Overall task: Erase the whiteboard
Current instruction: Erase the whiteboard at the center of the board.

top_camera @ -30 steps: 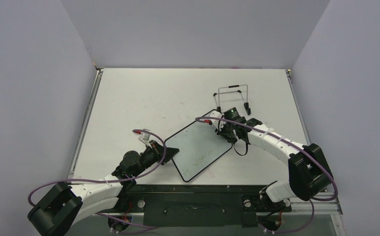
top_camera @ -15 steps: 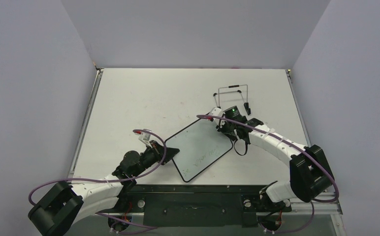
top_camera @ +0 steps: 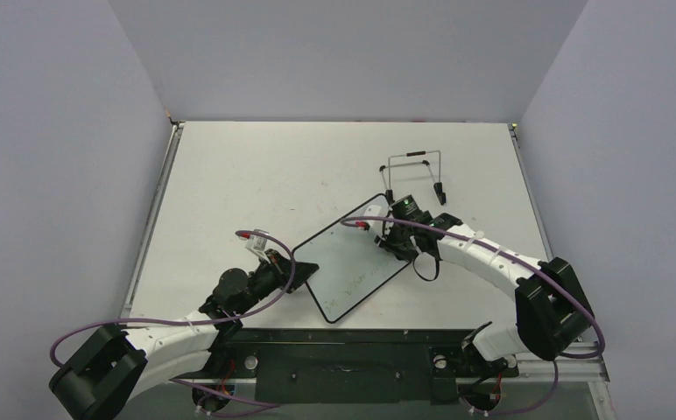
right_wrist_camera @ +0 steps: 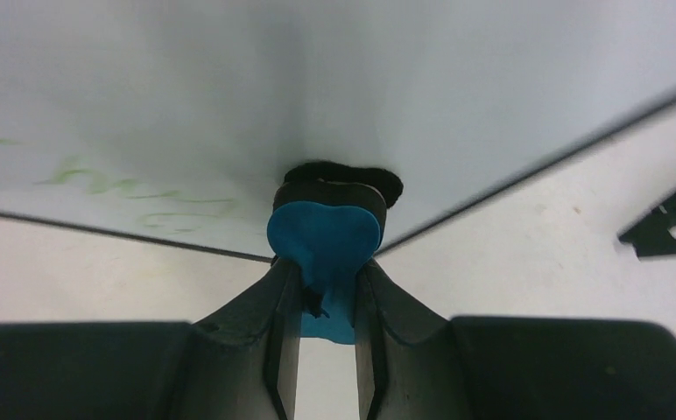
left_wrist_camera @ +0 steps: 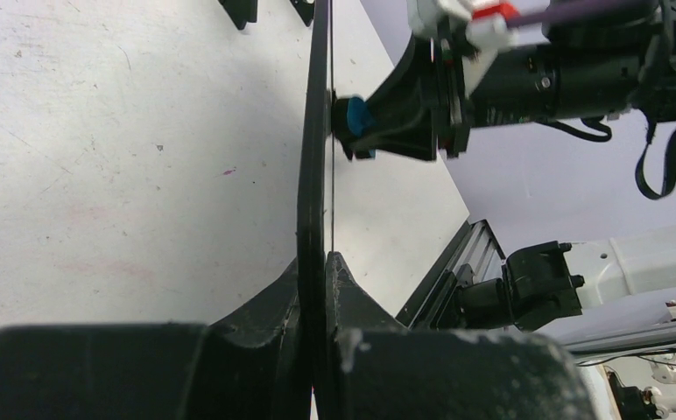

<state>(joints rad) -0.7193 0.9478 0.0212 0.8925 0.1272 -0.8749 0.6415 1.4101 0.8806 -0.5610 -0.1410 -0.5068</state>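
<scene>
One high view, two close.
We look down from behind the near edge over the white table; both wrist cameras sit close on one black-framed white board and small blue eraser, edge-on left, face-on right.

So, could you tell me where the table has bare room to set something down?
The far-left table, between the back wall and the whiteboard, is bare. So is the right edge beside the right arm. It is crowded around the whiteboard: wire stand, left arm, right arm.
</scene>
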